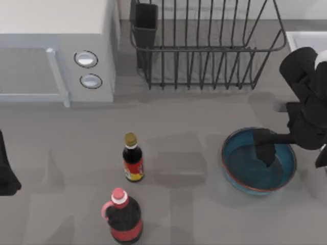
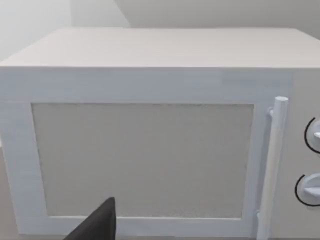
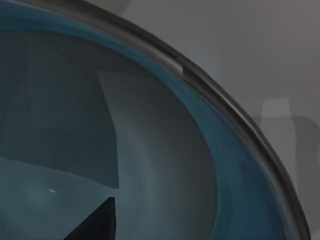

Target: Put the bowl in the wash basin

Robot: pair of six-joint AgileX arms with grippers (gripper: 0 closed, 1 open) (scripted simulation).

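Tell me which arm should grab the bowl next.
Right. Its end effector hangs over the bowl at the table's right, near the wash basin. The left end effector sits parked at the far left edge, facing the microwave.

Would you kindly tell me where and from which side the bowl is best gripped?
Probably the thin rim of the bowl, taken from above on its right side, one finger inside and one outside. It sits upright and is wide and shallow, so only the rim wall fits a pinch. The right tool is already over it; the left arm is parked at the left edge.
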